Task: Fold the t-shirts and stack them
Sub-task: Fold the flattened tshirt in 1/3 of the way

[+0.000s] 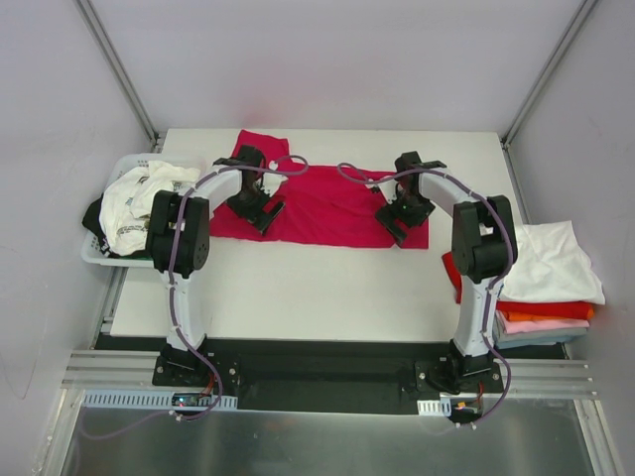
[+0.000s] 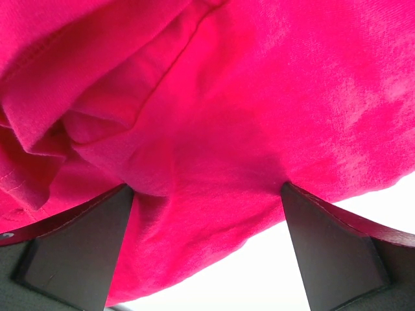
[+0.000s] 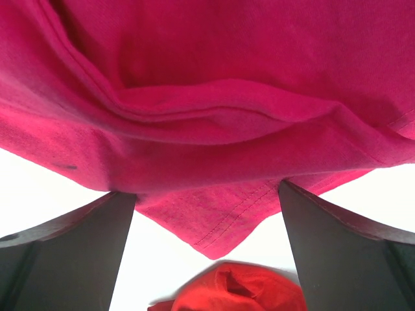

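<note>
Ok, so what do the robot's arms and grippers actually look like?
The left arm and right arm have white links, bulky black joints and a purplish cable along each. The left gripper and right gripper are black, with flat dark wedge-shaped fingers.

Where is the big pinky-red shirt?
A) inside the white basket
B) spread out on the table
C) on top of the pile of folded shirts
B: the pinky-red shirt lies spread out on the table, apart from the basket at the left edge and the pile at the right edge.
</note>
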Motion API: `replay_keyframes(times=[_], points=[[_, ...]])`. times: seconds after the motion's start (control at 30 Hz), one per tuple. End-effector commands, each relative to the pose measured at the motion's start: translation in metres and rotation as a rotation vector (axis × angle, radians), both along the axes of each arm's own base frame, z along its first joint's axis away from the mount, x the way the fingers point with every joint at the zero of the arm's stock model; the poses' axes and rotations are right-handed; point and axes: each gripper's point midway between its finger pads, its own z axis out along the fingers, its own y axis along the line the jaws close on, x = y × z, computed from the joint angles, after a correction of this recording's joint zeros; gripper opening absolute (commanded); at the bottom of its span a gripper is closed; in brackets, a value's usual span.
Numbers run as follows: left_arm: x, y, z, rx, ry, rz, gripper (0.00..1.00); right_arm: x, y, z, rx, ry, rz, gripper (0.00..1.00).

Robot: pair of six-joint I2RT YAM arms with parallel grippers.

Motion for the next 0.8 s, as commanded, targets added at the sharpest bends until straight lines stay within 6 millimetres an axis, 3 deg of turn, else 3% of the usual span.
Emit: replay_keyframes(times=[0.0,0.47,0.77], points=[[-0.048,0.0,-0.014,0.017,0.135,-0.004,0.99,-0.028,-0.006,-0.004,-0.021,0.074,-0.007,0.97],[-0.11,-0.003,-0.011,-0.023,0.215,-0.003,0.99,-0.098,-0.02,0.008,-0.017,0.166,-0.001,0.97],[-0.143,-0.001,-0.009,-0.001,0.221,0.001,0.99,-0.119,-0.031,0.008,-0.034,0.125,-0.024,0.97]])
